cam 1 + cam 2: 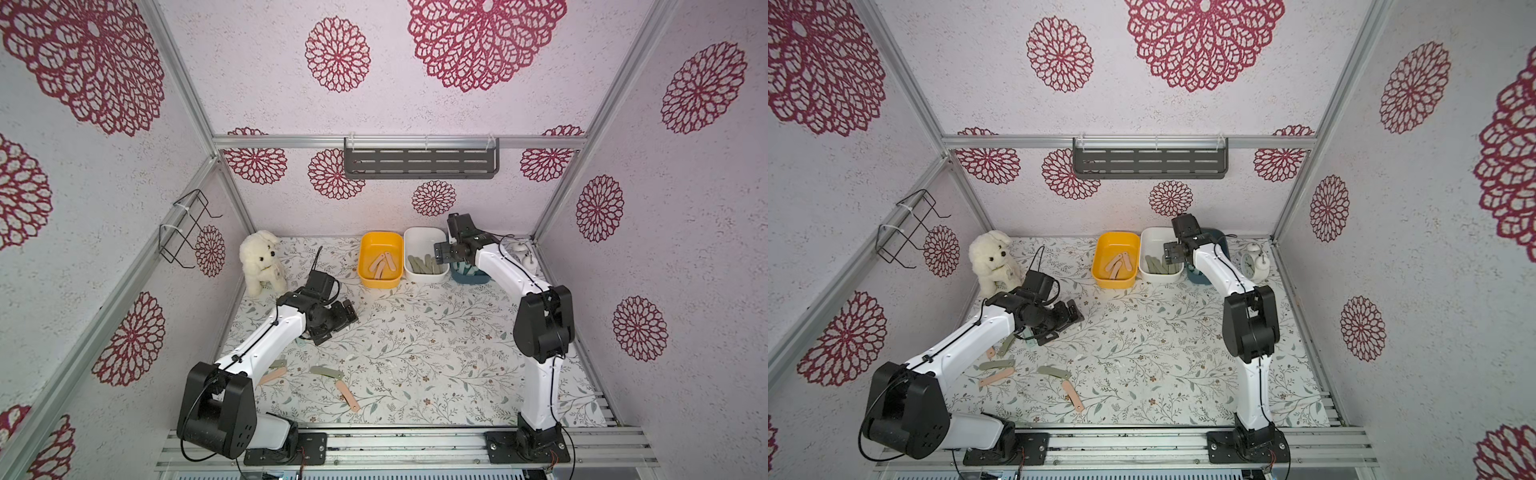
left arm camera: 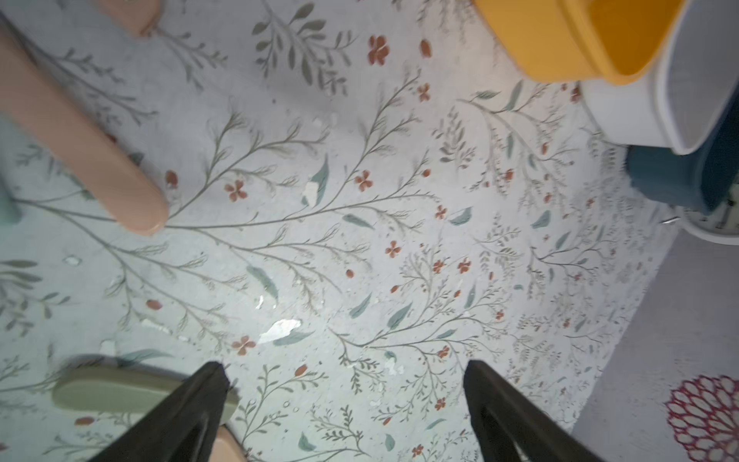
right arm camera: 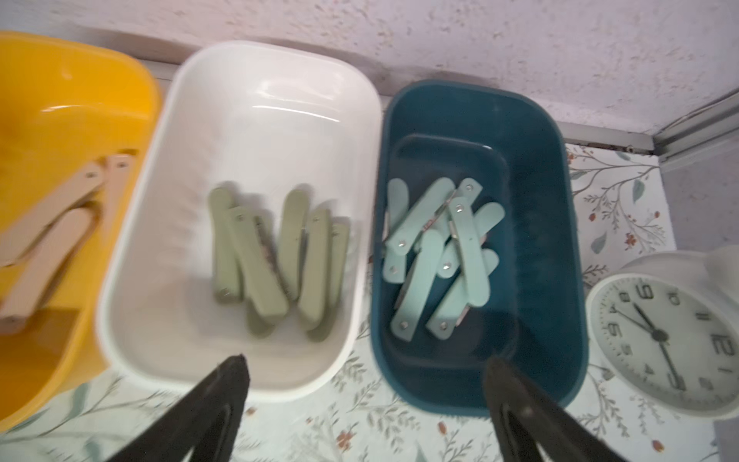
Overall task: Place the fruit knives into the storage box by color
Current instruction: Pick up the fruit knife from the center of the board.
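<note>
Three storage box tubs stand in a row at the back. The yellow one (image 3: 80,56) holds pink fruit knives (image 3: 48,240). Several olive knives (image 3: 276,256) lie in the white one (image 3: 280,48), and several mint knives (image 3: 440,256) in the dark teal one (image 3: 480,90). My right gripper (image 3: 368,364) hangs open and empty above the near rims of the white and teal tubs. Loose olive (image 1: 326,371) and pink (image 1: 347,395) knives lie at the front left. My left gripper (image 2: 346,365) is open and empty low over the table, with one finger above an olive knife (image 2: 120,394).
A white plush dog (image 1: 262,259) sits at the back left. A white alarm clock (image 3: 664,332) stands just right of the teal tub. A grey slotted shelf (image 1: 420,163) hangs on the back wall and a wire rack (image 1: 187,228) on the left wall.
</note>
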Action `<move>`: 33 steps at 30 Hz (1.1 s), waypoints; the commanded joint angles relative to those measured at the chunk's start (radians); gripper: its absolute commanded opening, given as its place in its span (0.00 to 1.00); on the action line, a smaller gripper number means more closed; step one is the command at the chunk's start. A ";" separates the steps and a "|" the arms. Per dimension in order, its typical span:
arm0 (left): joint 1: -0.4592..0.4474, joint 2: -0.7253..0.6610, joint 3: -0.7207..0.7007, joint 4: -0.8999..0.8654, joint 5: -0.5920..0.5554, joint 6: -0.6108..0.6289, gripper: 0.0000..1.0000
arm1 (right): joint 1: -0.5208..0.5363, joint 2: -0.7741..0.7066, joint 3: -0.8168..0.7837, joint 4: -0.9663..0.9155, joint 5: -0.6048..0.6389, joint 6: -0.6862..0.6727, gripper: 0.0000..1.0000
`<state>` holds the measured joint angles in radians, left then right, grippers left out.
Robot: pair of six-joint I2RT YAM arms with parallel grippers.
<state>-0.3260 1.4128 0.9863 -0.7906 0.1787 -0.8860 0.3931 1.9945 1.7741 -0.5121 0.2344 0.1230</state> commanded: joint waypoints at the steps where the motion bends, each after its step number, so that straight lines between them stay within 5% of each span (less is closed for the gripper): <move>1: -0.017 -0.048 -0.008 -0.079 -0.090 -0.034 0.97 | 0.069 -0.076 -0.094 0.069 -0.050 -0.007 0.99; 7: -0.036 -0.125 -0.086 -0.123 -0.146 -0.106 0.97 | 0.209 -0.166 -0.304 0.148 -0.054 0.013 0.99; 19: -0.139 -0.232 -0.305 -0.075 -0.140 -0.267 0.97 | 0.270 -0.271 -0.479 0.219 -0.086 0.051 0.99; 28: -0.127 -0.062 -0.309 0.043 -0.149 -0.221 0.99 | 0.270 -0.267 -0.464 0.210 -0.098 0.043 0.99; 33: -0.103 0.052 -0.267 0.083 -0.173 -0.171 0.86 | 0.270 -0.267 -0.461 0.203 -0.103 0.046 0.99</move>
<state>-0.4465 1.4185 0.6937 -0.7773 0.0299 -1.0996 0.6609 1.7592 1.2942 -0.3111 0.1432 0.1585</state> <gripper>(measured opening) 0.882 0.994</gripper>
